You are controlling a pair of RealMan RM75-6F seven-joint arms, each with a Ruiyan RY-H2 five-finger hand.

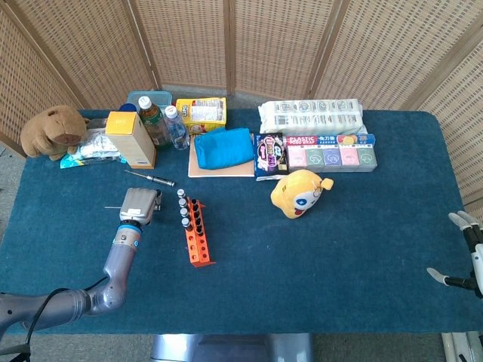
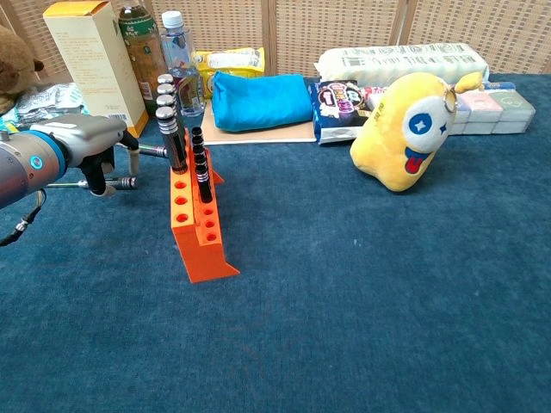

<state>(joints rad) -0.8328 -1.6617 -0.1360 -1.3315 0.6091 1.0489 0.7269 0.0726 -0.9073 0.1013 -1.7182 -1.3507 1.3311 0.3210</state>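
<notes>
The orange rack (image 2: 200,231) holds four silver-capped tubes (image 2: 169,120) in one row and several black ones in the other. The left hand (image 2: 93,146) hangs just beside it, fingers curled over a screwdriver (image 2: 112,182); whether they pinch it is unclear. The right hand (image 1: 464,253), cut off at the edge, is spread, holding nothing

Matt orange plastic rack (image 2: 198,232); blue cloth table cover (image 2: 362,301).

The box (image 1: 332,140) behind the pastel row read "PLASTIC"; print on other packages was too small to read.
</notes>
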